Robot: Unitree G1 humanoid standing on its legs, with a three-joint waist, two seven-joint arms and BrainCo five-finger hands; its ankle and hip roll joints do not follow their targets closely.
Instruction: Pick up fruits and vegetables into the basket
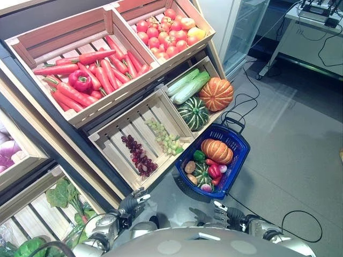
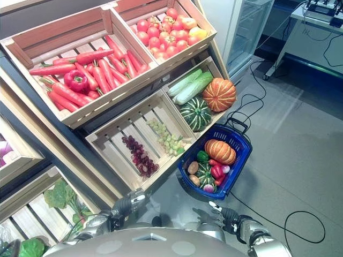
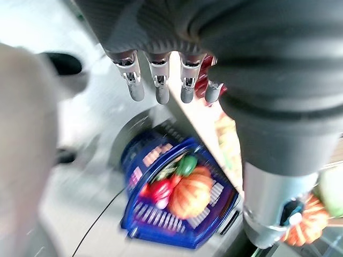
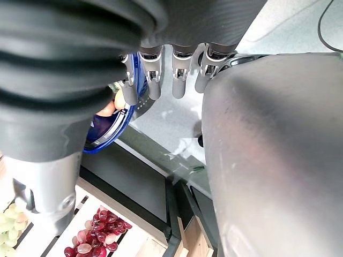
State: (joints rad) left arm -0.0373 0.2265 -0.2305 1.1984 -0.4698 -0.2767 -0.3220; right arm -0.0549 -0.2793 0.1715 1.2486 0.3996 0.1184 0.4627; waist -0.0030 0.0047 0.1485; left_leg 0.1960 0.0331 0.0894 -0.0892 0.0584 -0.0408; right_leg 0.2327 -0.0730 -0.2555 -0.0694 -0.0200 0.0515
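So both our hands are down low and holding nothing right now: the left hand and the right hand both have their fingers hanging relaxed and straight in the wrist views.

The blue basket sits on the floor at the lower right corner of the crate shelf, already carrying one orange pumpkin, a small striped green squash, a green pepper, a red pepper, two potatoes and a pinkish radish-looking thing.

Still on the shelf: the lower right crate has one orange pumpkin, one green striped pumpkin and two pale green cabbages. The middle crate holds one bunch of purple grapes and one bunch of green grapes. The top left crate has a pile of carrots, too many to count, plus one red pepper. The top right crate is full of tomatoes.

We reckon the pumpkins are heavy, hard and smooth, so wrap around the widest part from above. Grapes look soft and floppy; cradle the bunch near the stem end. Carrots should be stiff and light; grab mid-length.
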